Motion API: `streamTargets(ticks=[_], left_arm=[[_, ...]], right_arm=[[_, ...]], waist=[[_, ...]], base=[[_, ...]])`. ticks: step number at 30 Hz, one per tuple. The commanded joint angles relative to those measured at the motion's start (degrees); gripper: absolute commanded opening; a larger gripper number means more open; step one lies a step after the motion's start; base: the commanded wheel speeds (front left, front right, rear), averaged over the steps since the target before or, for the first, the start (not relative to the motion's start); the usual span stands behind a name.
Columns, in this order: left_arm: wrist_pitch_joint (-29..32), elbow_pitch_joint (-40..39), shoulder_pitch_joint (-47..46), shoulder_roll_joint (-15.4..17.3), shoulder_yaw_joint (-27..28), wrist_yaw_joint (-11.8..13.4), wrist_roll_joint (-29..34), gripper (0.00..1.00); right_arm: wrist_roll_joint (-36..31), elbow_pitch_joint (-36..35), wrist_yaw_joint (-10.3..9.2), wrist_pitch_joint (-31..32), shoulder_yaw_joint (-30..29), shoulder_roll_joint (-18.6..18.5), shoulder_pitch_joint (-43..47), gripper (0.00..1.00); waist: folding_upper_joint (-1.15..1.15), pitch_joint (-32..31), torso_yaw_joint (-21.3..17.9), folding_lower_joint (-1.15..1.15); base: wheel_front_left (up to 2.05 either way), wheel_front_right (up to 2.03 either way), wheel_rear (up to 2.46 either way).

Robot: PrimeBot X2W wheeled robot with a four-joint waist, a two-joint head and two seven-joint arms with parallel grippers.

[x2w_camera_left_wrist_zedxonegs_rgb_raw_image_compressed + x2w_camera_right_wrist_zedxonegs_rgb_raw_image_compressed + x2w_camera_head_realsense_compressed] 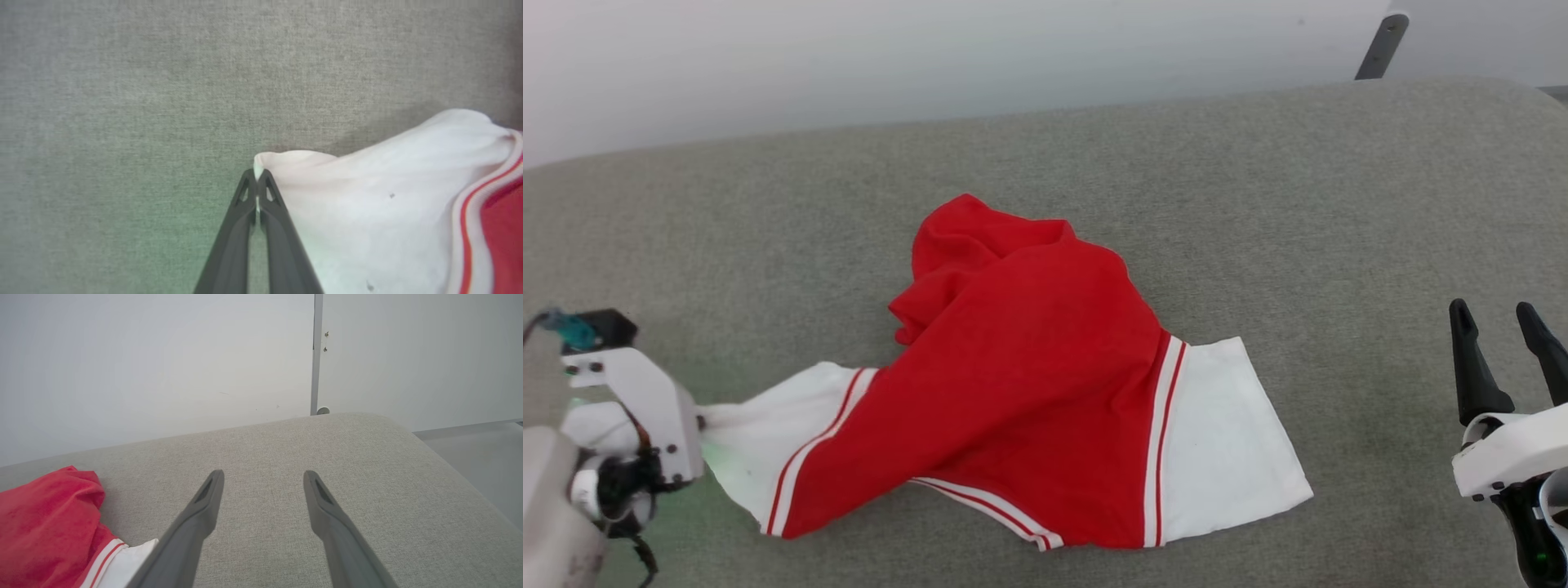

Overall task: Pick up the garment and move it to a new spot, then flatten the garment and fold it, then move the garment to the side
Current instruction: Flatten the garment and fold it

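Left wrist view: the left gripper (256, 174) is closed on a thin edge of the white sleeve (367, 196) of the red T-shirt (1029, 367), which is crumpled at the middle of the grey cushion (1258, 180). So shallow a pinch could be lost when the shirt is pulled. The right gripper (1492, 306) is held open over the cushion's right end.

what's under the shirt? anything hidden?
Grey cushion shows all around the shirt, so it lies on that. The bunched red cloth covers whatever is beneath its middle; that cannot be seen. The left gripper is shut on a white sleeve edge.
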Motion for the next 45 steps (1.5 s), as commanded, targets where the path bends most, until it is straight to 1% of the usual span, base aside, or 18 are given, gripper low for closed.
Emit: streamTargets(ticks=[1,6,12,23,25,29,30,31,32,33,38,45], left_arm=[[-0.6,0.0,-0.2,0.5,0.6,0.5,-0.6,0.00],[-1.6,-1.2,2.0,1.9,1.6,2.0,-0.9,0.00],[-2.6,-3.3,6.0,2.9,3.1,4.6,-2.0,0.00],[-2.4,-6.6,12.6,2.8,4.2,7.6,-4.3,0.00],[-2.4,-7.4,13.5,2.7,4.3,7.9,-4.7,0.00],[-3.5,-9.3,14.5,2.8,4.7,7.5,-5.0,0.00],[-4.0,-9.8,14.6,2.8,4.9,7.5,-4.9,0.10],[-4.4,-10.2,14.7,2.8,5.1,7.5,-5.0,0.33],[-4.7,-10.5,14.9,3.0,5.1,7.6,-4.7,0.58],[-5.0,-11.0,15.0,3.2,5.1,7.5,-4.5,1.00],[-5.6,-13.3,15.8,3.9,5.2,7.1,-4.5,1.00],[-5.0,-15.9,15.8,5.6,3.9,6.4,-3.0,1.00]], right_arm=[[-0.2,0.0,-0.04,0.0,-0.1,-0.1,0.2,1.00],[-0.1,0.2,-0.04,0.1,-0.2,0.0,0.0,1.00],[-0.3,0.5,-0.04,0.3,-0.3,0.2,-0.2,1.00],[-0.5,1.2,-0.04,0.6,-0.1,-0.1,-0.6,1.00],[-0.4,1.3,-0.04,0.5,0.0,0.0,-0.6,1.00],[-0.5,1.5,-0.04,0.6,0.1,0.1,-0.5,1.00],[-0.5,1.5,-0.04,0.7,0.1,0.0,-0.4,1.00],[-0.5,1.6,-0.04,0.8,0.2,0.0,-0.3,1.00],[-0.5,1.7,-0.04,0.9,0.3,0.0,-0.2,1.00],[-0.5,1.7,-0.04,0.9,0.4,0.0,-0.1,1.00],[-0.3,1.4,-0.04,0.9,1.1,0.0,0.6,1.00],[0.2,-0.5,-0.04,0.0,1.8,-0.4,1.1,1.00]], waist=[[0.00,0.0,0.4,0.00],[0.00,0.2,1.4,0.00],[0.00,0.5,2.3,0.00],[0.00,0.4,3.2,0.00],[0.00,0.3,3.3,0.00],[0.00,0.0,3.5,0.00],[0.00,-0.2,3.6,0.00],[0.00,-0.4,3.6,0.00],[0.00,-0.6,3.6,0.00],[0.00,-0.9,3.7,0.00],[0.00,-2.2,3.6,0.00],[0.00,-3.1,3.2,0.00]], base=[[0.00,0.00,0.00],[0.00,0.00,0.00],[0.00,0.00,0.00],[0.00,0.00,0.00],[0.00,0.00,0.00],[0.00,0.00,0.00],[0.00,0.00,0.00],[0.00,0.00,0.00],[0.00,0.00,0.00],[0.00,0.00,0.00],[0.00,0.00,0.00],[0.00,0.00,0.00]])
